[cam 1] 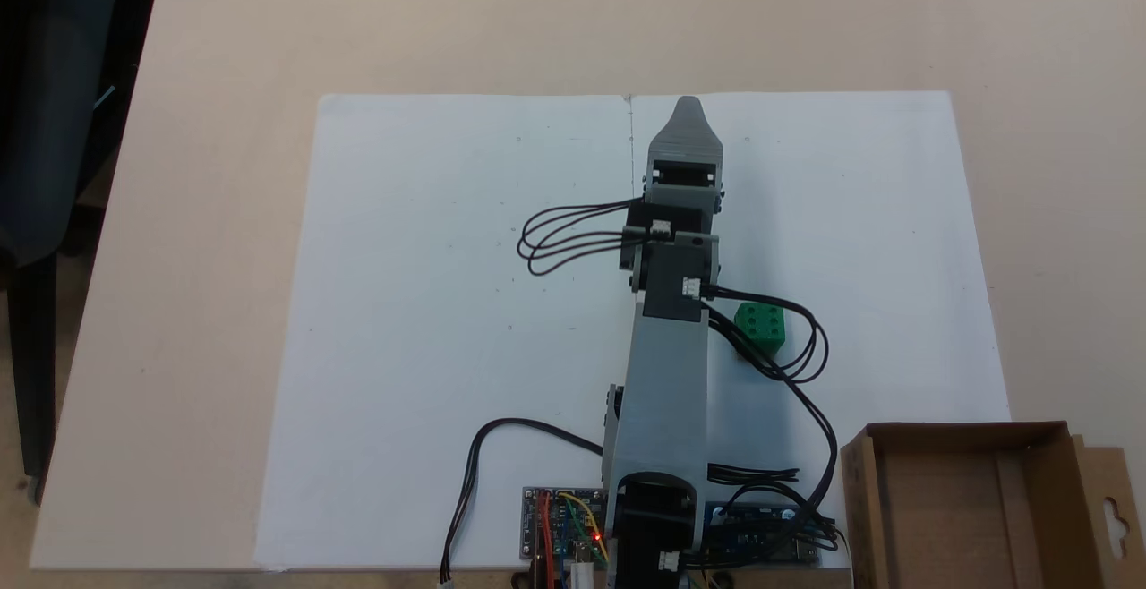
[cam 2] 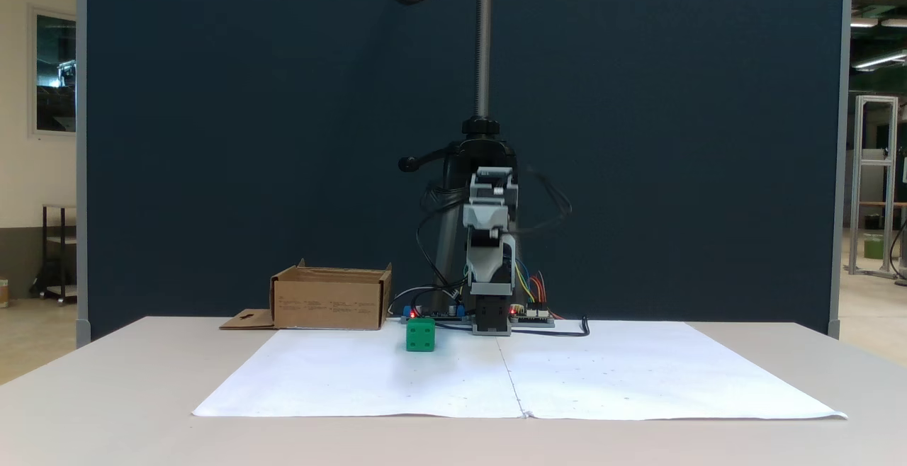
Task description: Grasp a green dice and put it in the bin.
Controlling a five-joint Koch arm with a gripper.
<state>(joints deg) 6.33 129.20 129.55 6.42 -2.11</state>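
Green dice (cam 1: 761,328) sits on the white paper sheet (cam 1: 430,320), six-pip face up in the top-down fixed view, just right of the arm's grey forearm (cam 1: 662,392) and partly crossed by black cables (cam 1: 801,365). In the front fixed view the dice (cam 2: 420,335) stands on the paper left of the arm base, apart from it. Bin (cam 1: 967,508) – brown cardboard box, open top, hanger-hole flap on its right – sits at lower right off the paper corner; from the front it is left of the arm (cam 2: 331,298), flap flat on the table. Gripper (cam 1: 687,110) points away from the base, raised, well clear of the dice – jaws overlap in both views, can't tell if open or closed
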